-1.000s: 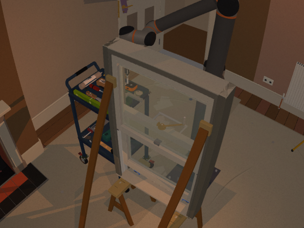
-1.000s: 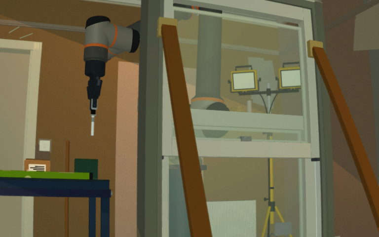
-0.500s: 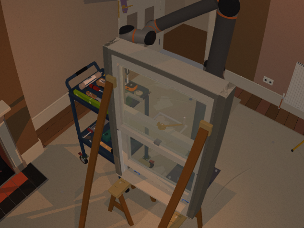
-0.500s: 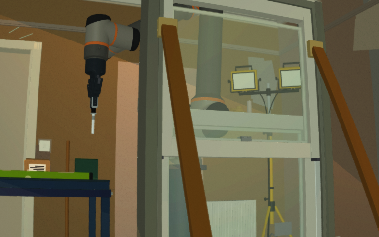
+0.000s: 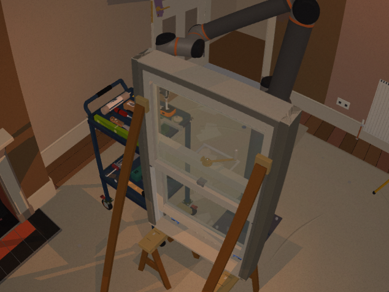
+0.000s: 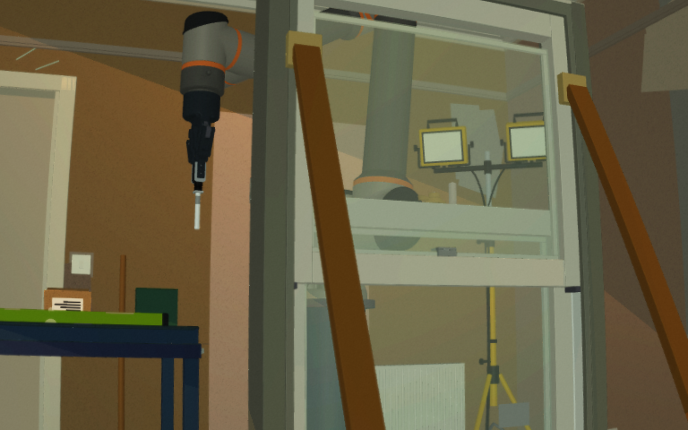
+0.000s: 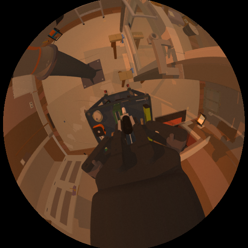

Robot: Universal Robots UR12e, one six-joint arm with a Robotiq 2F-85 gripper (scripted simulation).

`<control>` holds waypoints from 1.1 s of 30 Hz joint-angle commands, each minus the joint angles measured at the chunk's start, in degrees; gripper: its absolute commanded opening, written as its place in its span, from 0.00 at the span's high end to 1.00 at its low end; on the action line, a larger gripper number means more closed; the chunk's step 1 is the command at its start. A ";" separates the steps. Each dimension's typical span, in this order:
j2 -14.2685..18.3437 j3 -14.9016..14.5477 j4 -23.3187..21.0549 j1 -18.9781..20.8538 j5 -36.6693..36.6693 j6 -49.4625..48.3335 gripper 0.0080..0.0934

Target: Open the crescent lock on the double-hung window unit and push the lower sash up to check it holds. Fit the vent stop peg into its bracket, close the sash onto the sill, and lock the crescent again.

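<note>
The white vent stop peg [image 6: 197, 215] hangs upright high above the blue tool cart [image 6: 101, 334], to the left of the window unit [image 6: 421, 213]. The peg [image 7: 124, 111] is held at its top end by my closed gripper [image 6: 198, 188], which points straight down. The lower sash [image 6: 431, 266] stands raised partway in the frame, its top rail just above the upper sash's bottom rail. Seen through the glass, the brass crescent lock [image 5: 208, 161] sits on the meeting rail with its handle pointing right. The grey bracket [image 5: 201, 181] sits on the sash rail below it.
The cart's top tray [image 7: 120, 115] carries an orange tape measure [image 7: 99, 130], a green level and other tools directly under the peg. Two brown wooden braces [image 5: 125, 188] lean on the window frame, which stands on sawhorses [image 5: 154, 251]. Work lights [image 6: 444, 147] stand behind the glass.
</note>
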 commanded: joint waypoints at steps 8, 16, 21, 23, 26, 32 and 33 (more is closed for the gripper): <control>-2.89 -0.79 3.53 6.54 0.01 8.54 1.00; -4.71 -2.47 7.06 13.93 0.00 18.11 1.00; -5.15 -3.69 8.75 17.88 0.00 23.19 1.00; -5.23 -4.14 9.27 19.17 0.00 24.85 1.00; -5.28 -4.70 9.89 20.72 -0.01 26.84 1.00; -5.28 -5.35 10.56 22.43 -0.01 29.04 1.00; -5.28 -5.40 10.60 22.55 -0.01 29.20 1.00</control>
